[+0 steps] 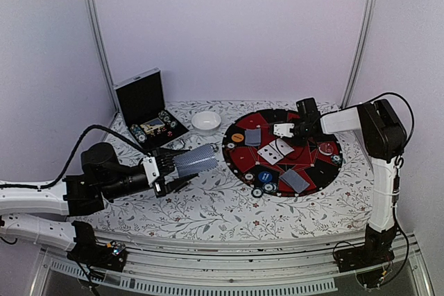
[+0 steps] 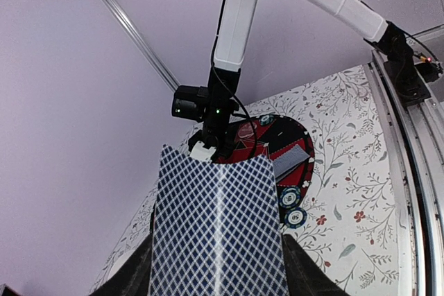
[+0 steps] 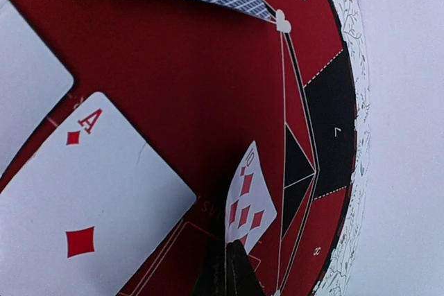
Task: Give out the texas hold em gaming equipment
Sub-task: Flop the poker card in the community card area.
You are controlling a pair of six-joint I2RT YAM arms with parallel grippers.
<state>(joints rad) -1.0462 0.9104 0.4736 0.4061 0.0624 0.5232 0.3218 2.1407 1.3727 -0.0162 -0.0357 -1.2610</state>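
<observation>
The left gripper (image 1: pixel 168 171) is clamping the deck (image 1: pixel 196 160) by its near end beside the round mat (image 1: pixel 320 171), while the right gripper (image 1: pixel 283 130) is pinching one diamonds card (image 3: pixel 250 202) over the mat, likely light, bendy and slippery, best taken by an edge.

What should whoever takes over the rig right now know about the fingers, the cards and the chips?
Left gripper: fingers closed on the deck, backs up, beside the round mat.
Right gripper: shut on one diamonds card over the mat, not yet released.
Done: two face-up cards near the mat's centre, one of them the ace of diamonds; face-down cards at two spots; chips and an orange disc on the mat's left side.
Still to do: probably lay the held card, then deal on from the deck. More chips sit in the open case.
</observation>
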